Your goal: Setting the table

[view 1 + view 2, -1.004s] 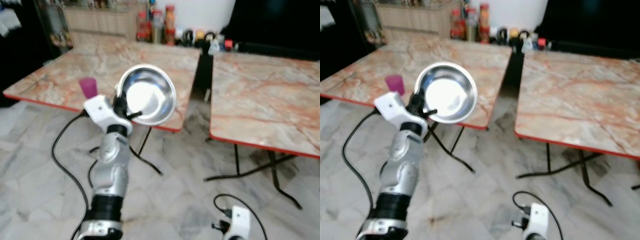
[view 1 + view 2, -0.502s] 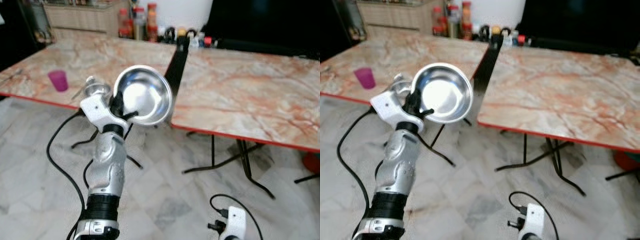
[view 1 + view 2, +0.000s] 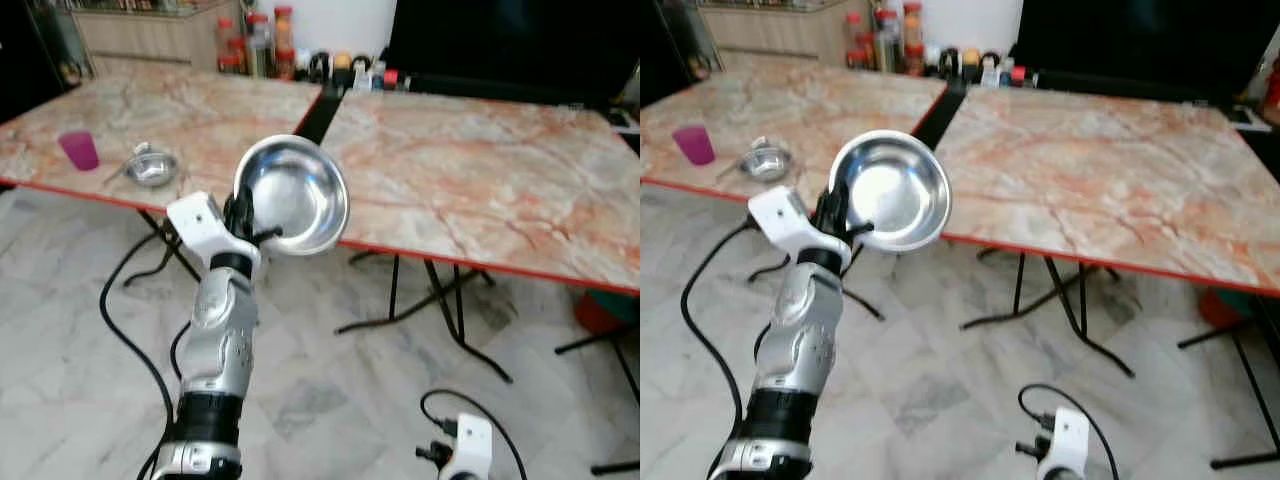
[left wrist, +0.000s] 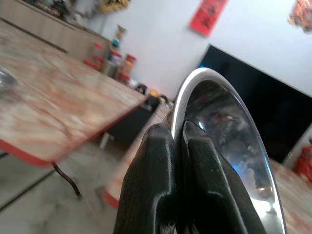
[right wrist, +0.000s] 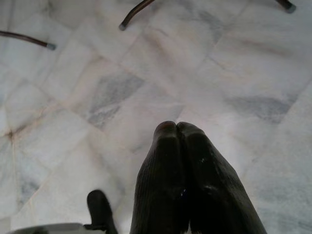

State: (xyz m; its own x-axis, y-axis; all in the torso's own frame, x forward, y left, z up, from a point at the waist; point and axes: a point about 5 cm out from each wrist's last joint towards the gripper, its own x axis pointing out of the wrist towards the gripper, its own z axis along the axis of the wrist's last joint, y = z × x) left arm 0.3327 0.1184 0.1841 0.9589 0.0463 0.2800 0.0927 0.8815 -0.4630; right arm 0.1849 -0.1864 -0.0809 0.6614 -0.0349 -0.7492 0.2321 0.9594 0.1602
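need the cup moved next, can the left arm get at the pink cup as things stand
Probably not. The left tool is shut on the steel bowl's rim, so it has no free grip. The cup stands far off to the left on the table, beyond a small bowl.

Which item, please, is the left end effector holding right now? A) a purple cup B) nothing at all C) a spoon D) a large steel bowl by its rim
D: the left end effector pinches the rim of the large steel bowl between its closed fingers, held up in front of the marble tables, while the purple cup sits on the left table.
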